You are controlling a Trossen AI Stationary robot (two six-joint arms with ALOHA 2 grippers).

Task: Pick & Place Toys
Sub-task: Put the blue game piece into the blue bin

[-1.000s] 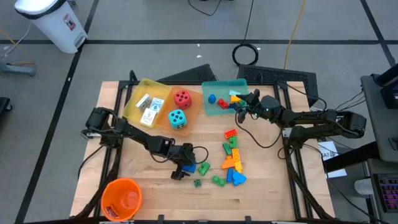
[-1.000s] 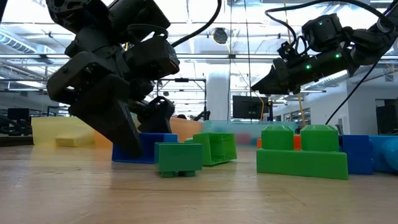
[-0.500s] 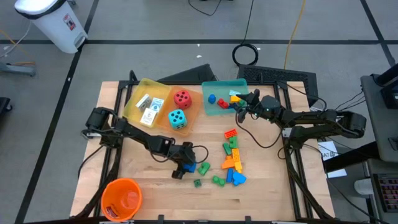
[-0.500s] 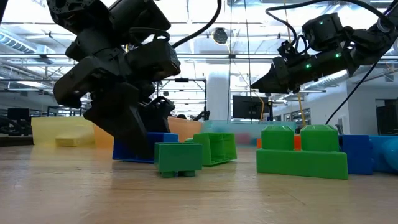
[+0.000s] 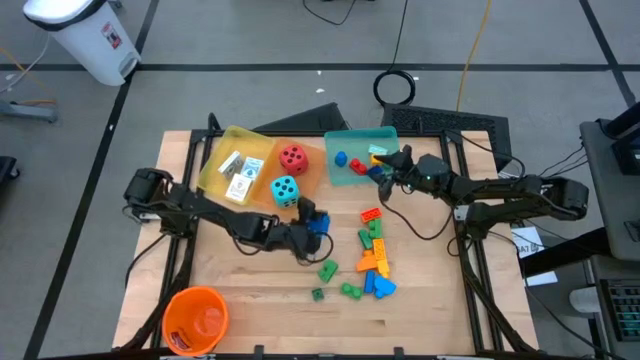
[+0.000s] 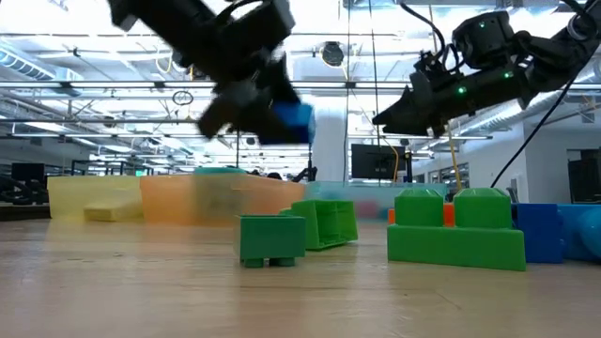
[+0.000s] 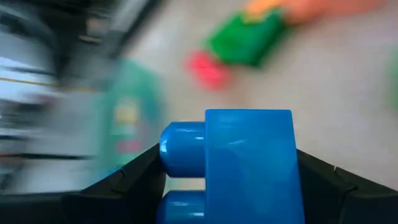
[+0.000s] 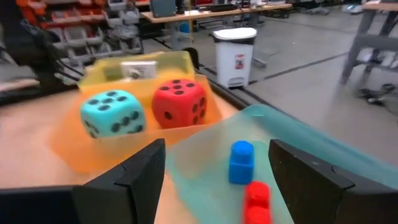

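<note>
Looking straight down: left tool (image 5: 312, 226) raised over mid-bench (image 5: 250, 290), clamped on a blue brick (image 5: 318, 224) just below the cyan die (image 5: 286, 190). Red die (image 5: 293, 156) beside it in the orange tray (image 5: 312, 176); white picture cards (image 5: 240, 172) in the yellow tray (image 5: 212, 168), print too small to read. Right tool (image 5: 385, 169) over the teal tray (image 5: 352, 140), among small bricks. Loose brick pile (image 5: 374, 255) on the bench, orange bucket (image 5: 195, 320) at the near corner, white bin (image 5: 85, 36) on the floor, label unreadable.

Level across the bench: blue brick (image 6: 293, 123) lifted clear of the wood, green bricks (image 6: 272, 237) resting below.

Left wrist: blue brick (image 7: 249, 165) pinched between both dark fingers (image 7: 124, 190).

Right wrist: fingers (image 8: 134, 177) parted, nothing between them; beyond, a blue brick in tray (image 8: 240, 162) and a red brick (image 8: 257, 202), both dice showing black pips.
</note>
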